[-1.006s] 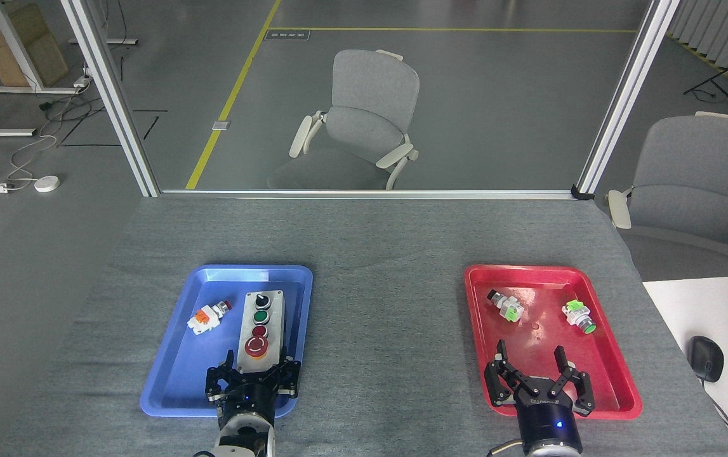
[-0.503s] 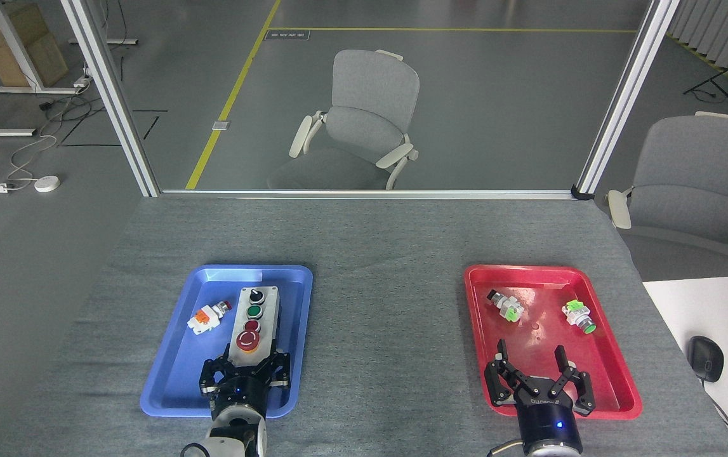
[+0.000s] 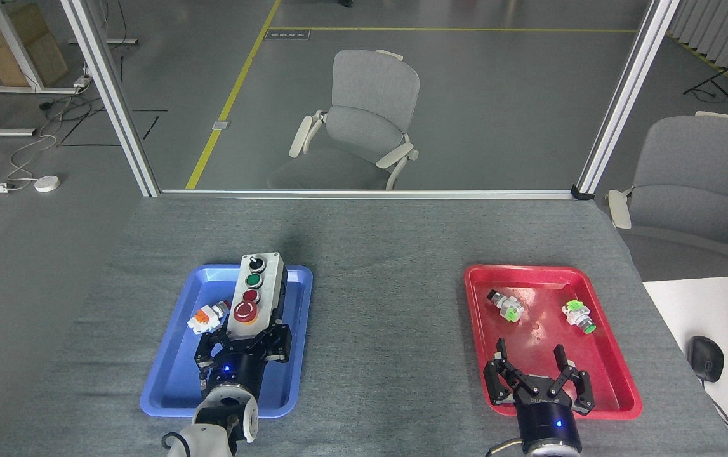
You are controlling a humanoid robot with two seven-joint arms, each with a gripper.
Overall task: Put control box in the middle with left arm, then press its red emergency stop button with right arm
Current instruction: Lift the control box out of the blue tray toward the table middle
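Presently the left jaws clamp the box at its near end, keeping the red button just ahead, above the blue tray. Right jaws gape, empty, waiting.

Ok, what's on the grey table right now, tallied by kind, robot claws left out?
Plastic trays: 2, blue tray and red tray.
Long pale grey control boxes: 1.
Small loose switches: 3, white-and-orange, two white-and-green.
Total: 6.
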